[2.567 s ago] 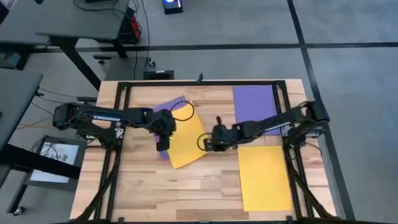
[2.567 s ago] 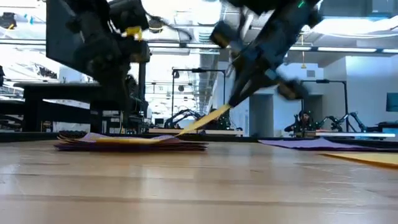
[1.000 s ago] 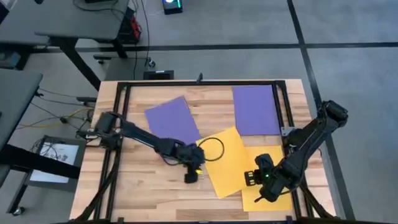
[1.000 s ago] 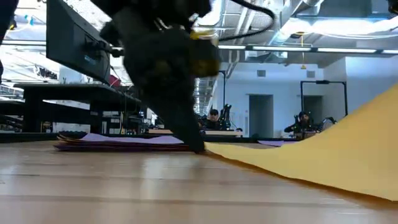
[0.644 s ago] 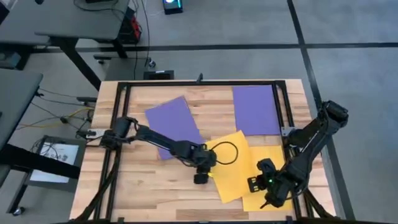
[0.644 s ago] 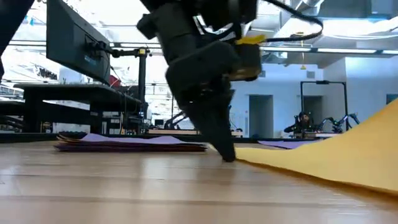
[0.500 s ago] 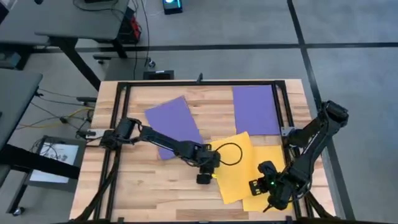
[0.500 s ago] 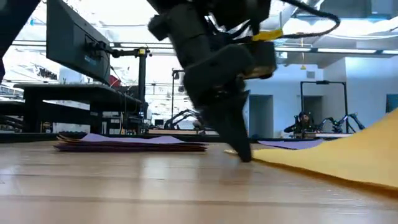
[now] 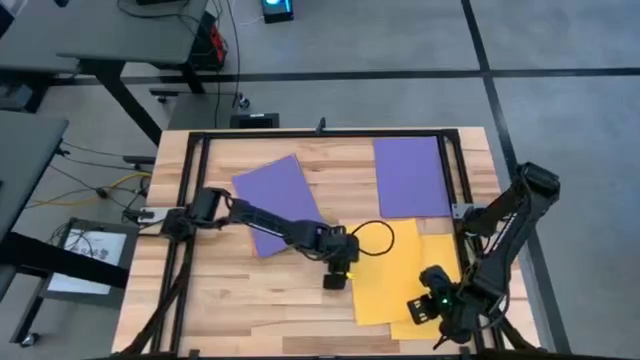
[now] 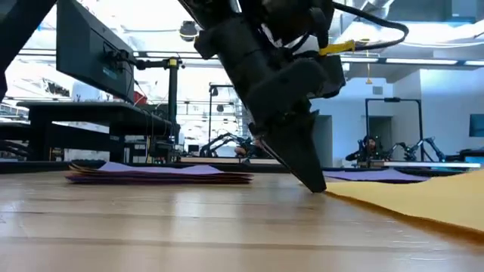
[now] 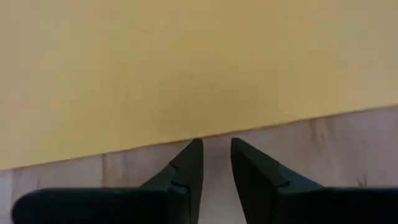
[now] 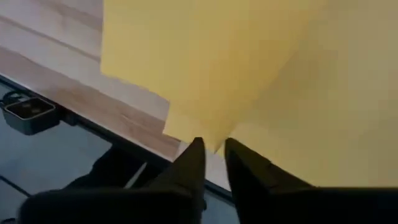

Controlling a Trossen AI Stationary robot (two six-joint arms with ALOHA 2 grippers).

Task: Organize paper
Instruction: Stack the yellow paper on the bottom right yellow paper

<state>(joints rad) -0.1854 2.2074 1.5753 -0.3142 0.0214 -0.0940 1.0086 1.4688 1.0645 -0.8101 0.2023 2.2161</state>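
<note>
Yellow paper [image 9: 385, 272] is what both our grippers are at: one sheet, skewed, overlapping a second yellow sheet [image 9: 443, 270] that lies under it toward the right edge of the wooden table [image 9: 240, 305]. We take the skewed yellow sheet as our landmark. Our left gripper [image 9: 334, 279] stands at its left edge, tips down on the bare wood just beside the paper; in the left wrist view the fingers [image 11: 189, 163] are a narrow slit apart with nothing between them. Our right gripper [image 9: 428, 306] is at the sheet's near right corner, by the table's front edge, and in its wrist view the fingers [image 12: 194, 157] are nearly closed on that corner of the paper [image 12: 211, 68], which curls up off the sheet below. Farther back and to the left lies a tilted purple sheet [image 9: 275, 200], partly crossed by our left arm; straight behind lies a squared purple sheet [image 9: 411, 176]. A black metal frame [image 9: 320, 134] borders the tabletop. A looped cable [image 9: 372, 238] on the left wrist hangs over the yellow sheet's back edge. We can read no writing anywhere
</note>
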